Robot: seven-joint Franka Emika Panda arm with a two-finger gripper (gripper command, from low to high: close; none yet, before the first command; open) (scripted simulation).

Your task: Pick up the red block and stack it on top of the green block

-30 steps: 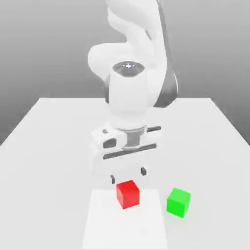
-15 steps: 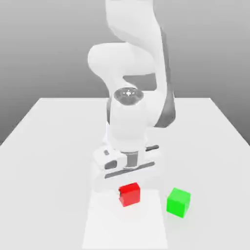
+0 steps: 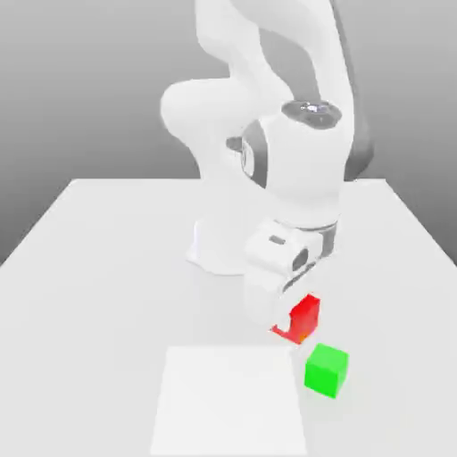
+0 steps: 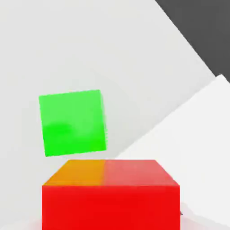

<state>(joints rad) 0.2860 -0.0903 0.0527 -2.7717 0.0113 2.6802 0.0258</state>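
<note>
While the gripper (image 3: 292, 323) stays clamped on the red block (image 3: 303, 317), that block hangs tilted above the desk (image 3: 107, 268), near the green block (image 3: 326, 369) by the front edge.

bench (image 3: 98, 268) — pale grey, flat top | white square patch (image 3: 228, 402) — lies flat on bench at its near edge | backdrop — plain grey gradient

Red block (image 3: 304, 318) lifted — carried toward green block (image 3: 326, 369).
</note>
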